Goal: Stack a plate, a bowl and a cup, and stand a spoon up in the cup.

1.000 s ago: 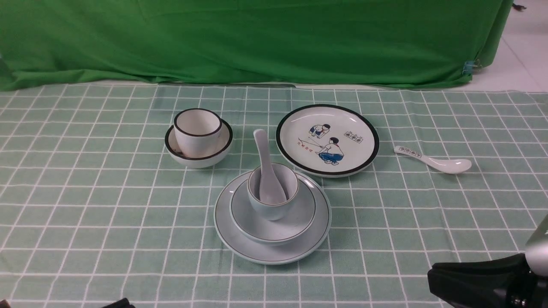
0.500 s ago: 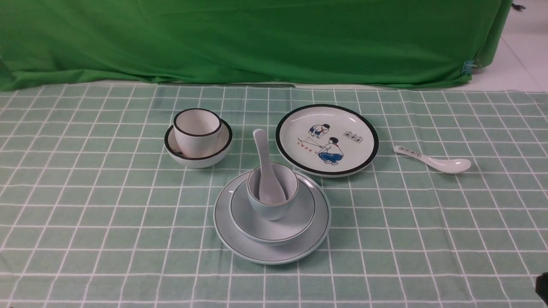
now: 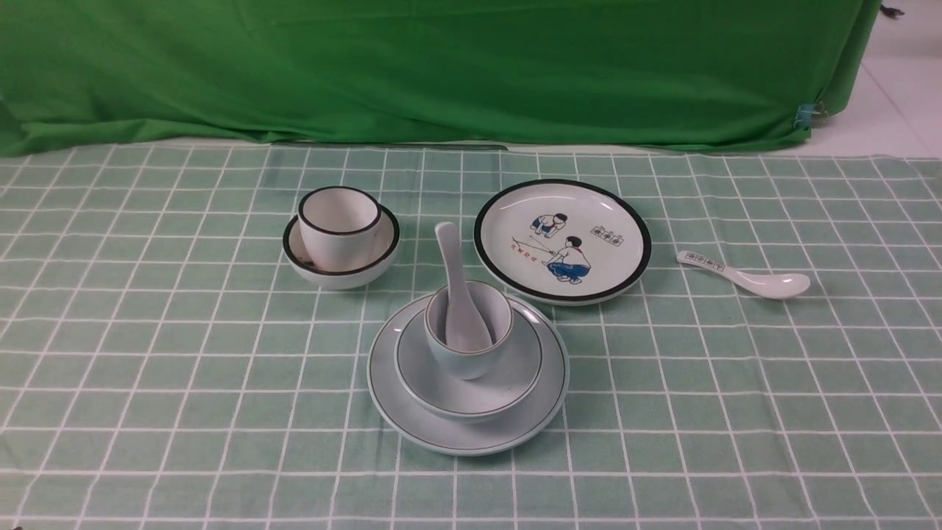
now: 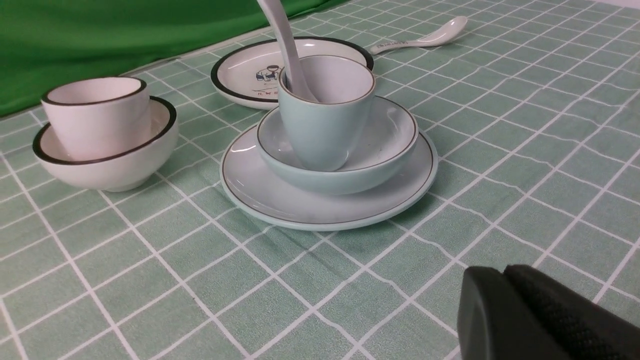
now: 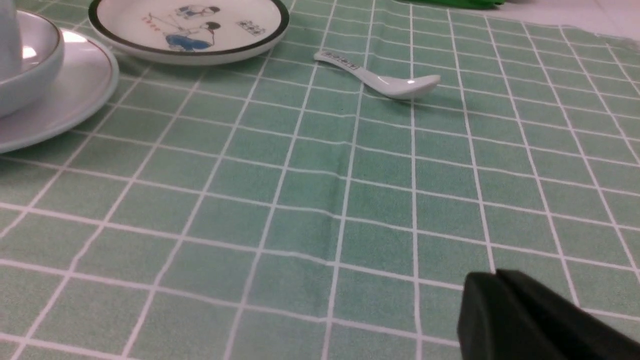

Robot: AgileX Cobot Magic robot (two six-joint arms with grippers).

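Both arms sit low and pulled back, out of the front view. The left gripper (image 4: 505,272) and the right gripper (image 5: 495,275) are each clenched, empty, clear of the dishes. The plate (image 3: 397,401) carries the bowl (image 3: 515,372) — the cup (image 3: 471,357) inside, the spoon (image 3: 452,276) leaning in it.

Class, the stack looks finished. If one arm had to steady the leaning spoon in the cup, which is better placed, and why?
Left, probably. Its shut tool faces the whole stack, with the spoon and cup in full view. The right tool, also shut, sees only the edge of the stack, beside the other plate and the loose spoon.
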